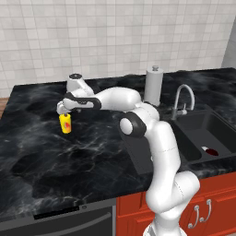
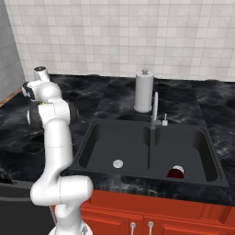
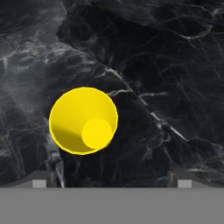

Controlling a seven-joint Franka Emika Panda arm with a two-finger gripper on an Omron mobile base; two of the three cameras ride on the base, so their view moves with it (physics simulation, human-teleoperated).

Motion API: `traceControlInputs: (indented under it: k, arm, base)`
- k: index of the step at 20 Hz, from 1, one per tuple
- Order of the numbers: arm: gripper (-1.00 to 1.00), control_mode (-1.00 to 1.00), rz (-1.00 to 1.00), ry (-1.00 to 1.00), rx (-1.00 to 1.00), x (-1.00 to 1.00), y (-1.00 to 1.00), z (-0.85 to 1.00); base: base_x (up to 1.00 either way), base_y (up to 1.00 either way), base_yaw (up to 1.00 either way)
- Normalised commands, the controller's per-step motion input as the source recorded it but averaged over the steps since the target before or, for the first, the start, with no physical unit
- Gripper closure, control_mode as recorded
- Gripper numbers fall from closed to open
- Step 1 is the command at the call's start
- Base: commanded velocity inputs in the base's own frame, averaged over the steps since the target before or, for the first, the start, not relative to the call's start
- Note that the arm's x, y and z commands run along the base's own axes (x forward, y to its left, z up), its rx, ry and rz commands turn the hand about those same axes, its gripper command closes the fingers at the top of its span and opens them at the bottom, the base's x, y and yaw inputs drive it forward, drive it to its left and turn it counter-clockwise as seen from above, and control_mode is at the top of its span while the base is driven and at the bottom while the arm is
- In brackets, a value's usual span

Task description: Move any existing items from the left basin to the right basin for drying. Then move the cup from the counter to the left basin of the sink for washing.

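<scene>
Black marble worktop, white tile wall behind. Yellow cup upright toward left part of worktop, well left of sink, directly below gripper; jaws spread wide, not touching cup. Red mark on cup side, unreadable. Dark red bowl in right basin; left basin beside it.

The pincer covers the rim of the yellow cup directly beneath it in the left base view. Far right of the pincer, the maroon bowl is partly hidden behind the right basin's front wall.
</scene>
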Motion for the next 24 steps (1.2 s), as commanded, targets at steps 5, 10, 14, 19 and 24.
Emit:
traceControlInputs:
  k: [5,10,14,19,24]
  arm:
    - [-1.00,-1.00,0.00,0.00,0.00,0.02,0.02,-0.02]
    - [-1.00,-1.00,0.00,0.00,0.00,0.00,0.02,-0.02]
    - [-1.00,-1.00,0.00,0.00,0.00,0.00,0.00,-0.01]
    - [-1.00,-1.00,0.00,0.00,0.00,0.00,0.00,-0.03]
    - [-1.00,-1.00,0.00,0.00,0.00,0.00,0.00,-0.06]
  base:
    - [0.00,0.00,0.00]
    - [0.00,0.00,0.00]
    - [0.00,0.00,0.00]
    - [0.00,0.00,0.00]
    - [0.00,0.00,0.00]
